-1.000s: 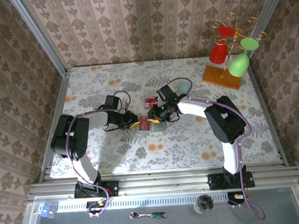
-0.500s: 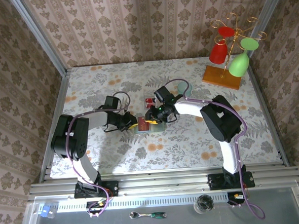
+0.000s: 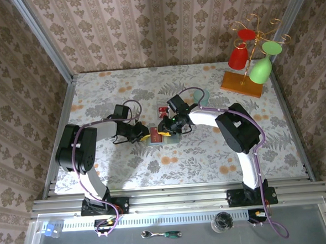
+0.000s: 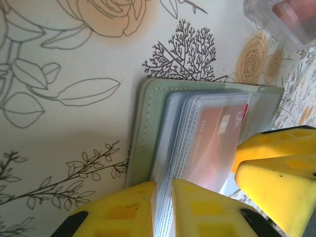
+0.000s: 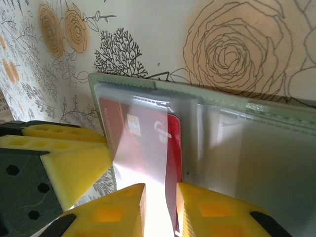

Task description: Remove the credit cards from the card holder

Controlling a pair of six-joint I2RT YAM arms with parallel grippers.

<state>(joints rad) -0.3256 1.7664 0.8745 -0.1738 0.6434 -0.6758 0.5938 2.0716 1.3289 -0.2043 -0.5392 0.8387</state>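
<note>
The grey-green card holder (image 4: 142, 133) lies open at the centre of the floral surface (image 3: 220, 151). The left hand (image 4: 164, 192), at its 9 o'clock, is part open around the edge of its clear sleeves (image 4: 173, 128). The right hand (image 5: 160, 192), reaching in from 2 o'clock, is part open over a red credit card (image 5: 126, 123) in its sleeve.

Bright, even light falls from above on the surface (image 3: 209, 147); the arms (image 3: 79, 149) throw soft shadows toward its near edge. In the wrist views glare whitens the clear sleeves (image 5: 143, 143) of the card holder (image 4: 143, 138), and the nearest yellow fingers (image 4: 197, 207) look soft.
</note>
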